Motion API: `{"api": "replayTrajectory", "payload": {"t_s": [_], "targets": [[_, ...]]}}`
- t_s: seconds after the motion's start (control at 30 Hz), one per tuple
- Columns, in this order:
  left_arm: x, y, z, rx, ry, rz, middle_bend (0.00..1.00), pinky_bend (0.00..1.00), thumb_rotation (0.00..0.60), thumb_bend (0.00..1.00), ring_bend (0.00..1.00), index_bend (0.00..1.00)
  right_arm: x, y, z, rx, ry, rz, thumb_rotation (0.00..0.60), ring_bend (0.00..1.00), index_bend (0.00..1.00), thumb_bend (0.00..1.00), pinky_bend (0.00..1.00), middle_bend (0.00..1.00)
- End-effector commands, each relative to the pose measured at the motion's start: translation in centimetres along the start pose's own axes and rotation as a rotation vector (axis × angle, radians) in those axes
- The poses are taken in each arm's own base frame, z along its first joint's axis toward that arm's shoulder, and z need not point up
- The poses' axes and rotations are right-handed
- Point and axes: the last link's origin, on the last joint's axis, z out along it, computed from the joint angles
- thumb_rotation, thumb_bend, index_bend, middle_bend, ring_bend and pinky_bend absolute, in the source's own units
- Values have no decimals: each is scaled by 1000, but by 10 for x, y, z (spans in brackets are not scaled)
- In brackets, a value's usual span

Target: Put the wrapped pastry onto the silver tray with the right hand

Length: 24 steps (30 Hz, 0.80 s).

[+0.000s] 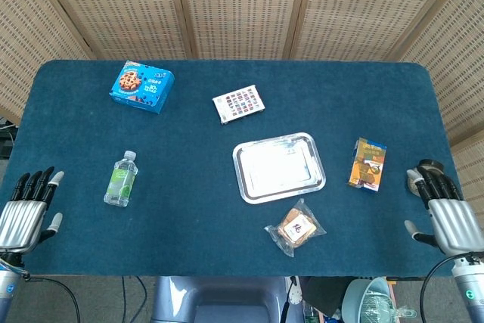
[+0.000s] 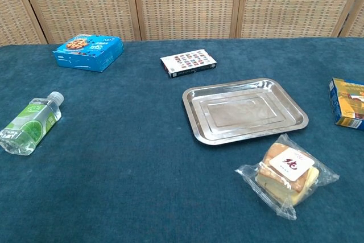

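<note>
Silver tray (image 1: pixel 279 167), mid-table, holds nothing; wrapped pastry (image 1: pixel 295 228) lies just beside its near edge, toward the table's front edge. Right hand (image 1: pixel 445 212) and left hand (image 1: pixel 26 211), at opposite front corners, fingers extended, hold nothing.

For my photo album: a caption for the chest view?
Wrapped pastry lying just in front of the empty silver tray.

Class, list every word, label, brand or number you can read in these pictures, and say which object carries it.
No text reads with certainty.
Blue cookie box: lettering blurred.
White patterned flat box: print too small.
Green-labelled plastic bottle: label unreadable.
Yellow carton: blurred.
Clear-wrapped pastry: red mark on round sticker, illegible.
</note>
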Motion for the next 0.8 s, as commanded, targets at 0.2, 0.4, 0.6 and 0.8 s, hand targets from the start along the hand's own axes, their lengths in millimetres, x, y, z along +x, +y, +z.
{"api": "replayTrajectory", "payload": {"t_s": [0.2, 0.4, 0.6, 0.8], "targets": [[-8, 3, 1, 22, -3, 64, 0, 0, 600, 427, 0, 0, -3, -10, 24, 271, -104, -72, 600, 0, 0, 331, 0, 0], [-10, 4, 4, 41, -6, 85, 0, 0, 600, 426, 0, 0, -15, -14, 24, 387, -169, -57, 600, 0, 0, 330, 0, 0], [-14, 6, 6, 58, -24, 94, 0, 0, 600, 438, 0, 0, -21, -22, 18, 487, -214, -84, 600, 0, 0, 331, 0, 0], [-14, 10, 7, 43, -23, 89, 0, 0, 600, 450, 0, 0, -16, -28, 21, 553, -217, -183, 600, 0, 0, 331, 0, 0]]}}
